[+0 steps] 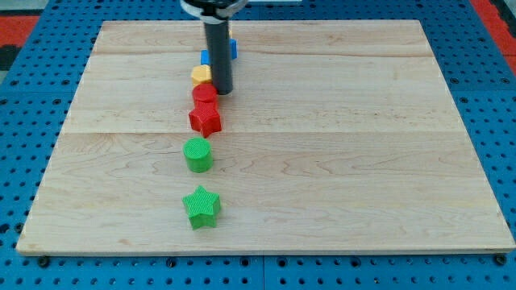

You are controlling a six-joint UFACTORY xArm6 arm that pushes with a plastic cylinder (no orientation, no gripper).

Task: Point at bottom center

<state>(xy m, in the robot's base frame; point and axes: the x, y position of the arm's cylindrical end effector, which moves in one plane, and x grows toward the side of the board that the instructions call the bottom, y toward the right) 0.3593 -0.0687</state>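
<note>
My tip [222, 91] rests on the wooden board [339, 137] near the view's top, left of centre. It stands just right of a yellow block [201, 75] and just above-right of a red cylinder [204, 94]. A blue block [231, 49] sits behind the rod, partly hidden. Below the red cylinder lies a red star [205, 119], then a green cylinder [197, 155], then a green star [201, 207] near the view's bottom. The blocks form a rough vertical line.
The board lies on a blue perforated table [24, 121]. Red patches show at the view's top corners [500, 12].
</note>
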